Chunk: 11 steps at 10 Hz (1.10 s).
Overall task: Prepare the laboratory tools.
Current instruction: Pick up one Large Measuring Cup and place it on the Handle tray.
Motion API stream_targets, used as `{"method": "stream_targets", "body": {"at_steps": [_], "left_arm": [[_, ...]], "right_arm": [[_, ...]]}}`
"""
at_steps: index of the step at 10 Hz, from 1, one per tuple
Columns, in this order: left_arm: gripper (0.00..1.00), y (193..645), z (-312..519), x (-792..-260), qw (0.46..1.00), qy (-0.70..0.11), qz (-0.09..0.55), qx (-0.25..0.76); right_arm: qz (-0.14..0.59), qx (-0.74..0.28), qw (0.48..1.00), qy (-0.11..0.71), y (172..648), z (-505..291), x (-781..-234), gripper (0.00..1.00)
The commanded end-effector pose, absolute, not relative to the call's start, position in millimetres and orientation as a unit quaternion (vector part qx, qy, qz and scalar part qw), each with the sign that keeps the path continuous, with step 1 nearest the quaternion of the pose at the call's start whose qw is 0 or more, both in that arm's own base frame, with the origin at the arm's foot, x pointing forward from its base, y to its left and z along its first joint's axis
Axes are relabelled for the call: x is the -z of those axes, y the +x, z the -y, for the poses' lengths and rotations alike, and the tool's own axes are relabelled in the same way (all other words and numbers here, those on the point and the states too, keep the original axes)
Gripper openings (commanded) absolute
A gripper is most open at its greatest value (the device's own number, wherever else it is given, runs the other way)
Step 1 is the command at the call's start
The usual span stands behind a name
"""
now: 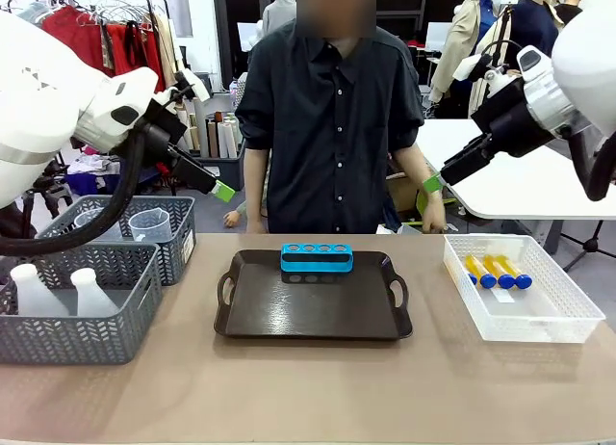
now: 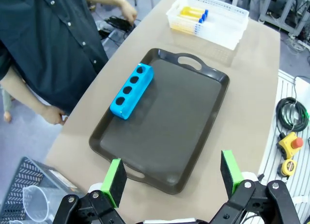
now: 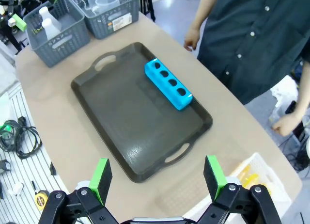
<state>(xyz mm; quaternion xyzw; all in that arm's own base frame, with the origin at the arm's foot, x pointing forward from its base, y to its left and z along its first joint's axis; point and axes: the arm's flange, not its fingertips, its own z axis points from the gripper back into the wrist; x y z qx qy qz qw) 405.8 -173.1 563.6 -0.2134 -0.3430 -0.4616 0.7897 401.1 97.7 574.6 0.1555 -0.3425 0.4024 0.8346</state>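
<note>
While the left pincer (image 2: 173, 171) and right pincer (image 3: 157, 175) hang spread and empty, the blue tube rack (image 1: 317, 258) sits at the far edge of the dark tray (image 1: 318, 315), its 4 holes vacant. 3 slim tubes (image 1: 497, 271) lie side by side in the white lattice bin (image 1: 539, 331) on the counter's (image 1: 308, 387) right. They look light, smooth and prone to rolling; pinch 1 gently across its yellow body, just below the blue cap.

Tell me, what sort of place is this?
Likely a robot research lab in a shared workroom: white robot arms flank a table with a tray, blue tube rack and capped tubes; a clothes rack stands behind.
</note>
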Motion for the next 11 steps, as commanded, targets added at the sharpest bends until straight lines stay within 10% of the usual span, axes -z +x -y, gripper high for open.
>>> {"method": "stream_targets", "body": {"at_steps": [1,11], "left_arm": [[1.00,406.3,172.0,-563.5,0.788,-0.219,0.348,0.459],[1.00,406.3,172.0,-563.5,0.788,-0.219,0.348,0.459]], "right_arm": [[0.344,-0.400,0.833,0.166,401.1,-96.7,-576.7,1.00],[0.344,-0.400,0.833,0.166,401.1,-96.7,-576.7,1.00]]}}
